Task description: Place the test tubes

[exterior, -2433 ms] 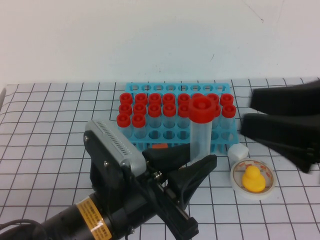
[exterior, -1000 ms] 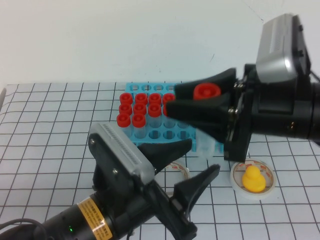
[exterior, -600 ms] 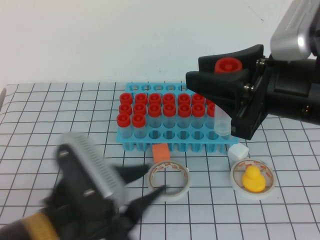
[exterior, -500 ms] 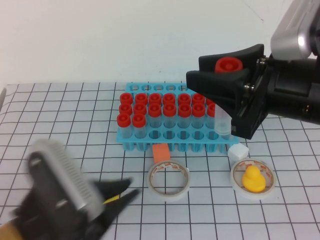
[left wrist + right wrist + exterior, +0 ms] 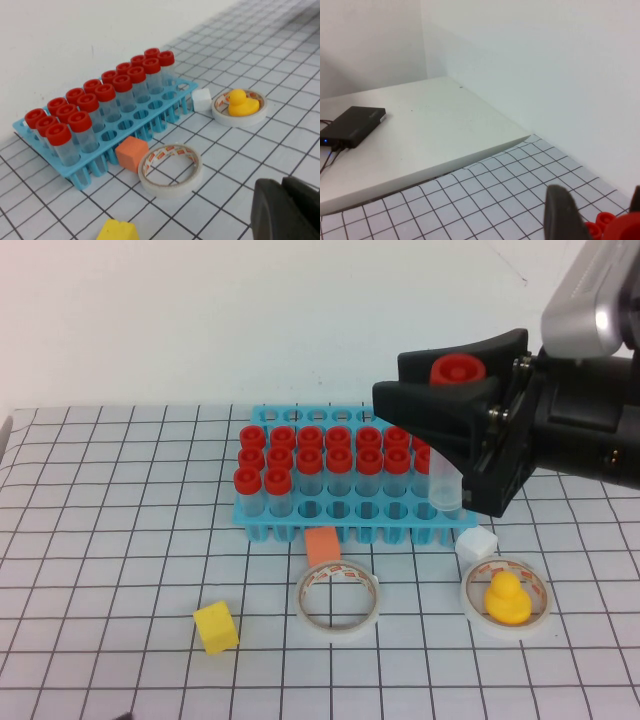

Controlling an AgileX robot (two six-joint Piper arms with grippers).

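1. My left gripper [image 5: 283, 192] is nearest, low by the table's near edge. Its jaws are pressed together with nothing between them, and it shows in its own wrist view, with just a dark tip at the bottom edge of the high view.
2. Just beyond it, a yellow cube [image 5: 216, 628] lies alone on the checked table [image 5: 100, 540].
3. Farther on, a roll of tape [image 5: 339, 598] lies flat near the middle. To its right, a second roll [image 5: 478, 623] lies flat with a yellow duck [image 5: 505, 598] sitting inside its ring.
4. An orange cube [image 5: 322, 545] sits just beside the far edge of the first roll. A white cube [image 5: 477, 544] sits just beside the far edge of the second roll, at the rack's front right corner.
5. Behind the cubes stands the blue rack [image 5: 350, 532].
   - Two long rows of red-capped tubes [image 5: 309, 460] stand upright in it.
   - Two more tubes stand at the left end of the next row toward me.
   - The nearest row shows open holes.
6. My right gripper [image 5: 400, 380] reaches in from the right, above the rack's right end. Its jaws are clamped on the test tube [image 5: 457, 370] just below its red cap.
   - The tube hangs upright, with its clear lower end over the rack's right side.
   - I cannot tell whether it touches the rack or which hole it is over.
7. The white wall [image 5: 250, 320] rises behind everything.
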